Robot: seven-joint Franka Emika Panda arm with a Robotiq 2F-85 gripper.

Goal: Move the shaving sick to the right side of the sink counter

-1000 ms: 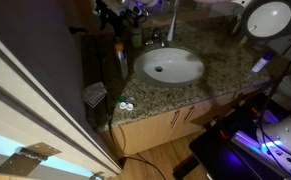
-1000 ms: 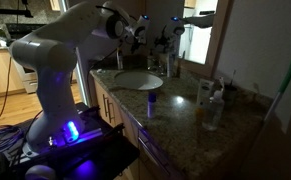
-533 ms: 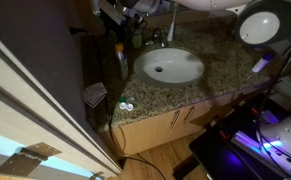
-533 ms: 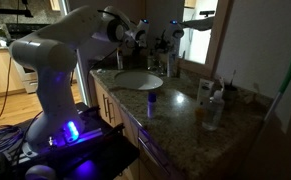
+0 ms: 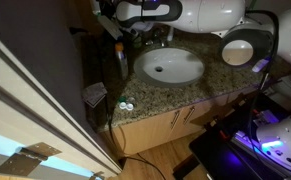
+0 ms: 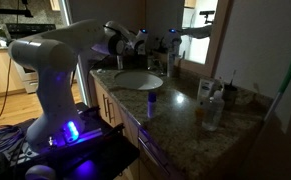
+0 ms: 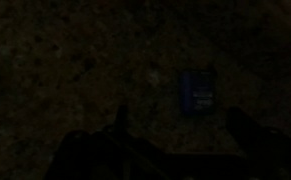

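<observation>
My fingers [image 7: 250, 135] hang wide open, empty, over the speckled granite surface [image 7: 65, 60]; a small pale-blue oblong [image 7: 197, 90], likely the shaving stick, lies just ahead, pointing away.

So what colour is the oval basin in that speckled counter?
White; the oval basin shows best in an exterior view, from above.
</observation>
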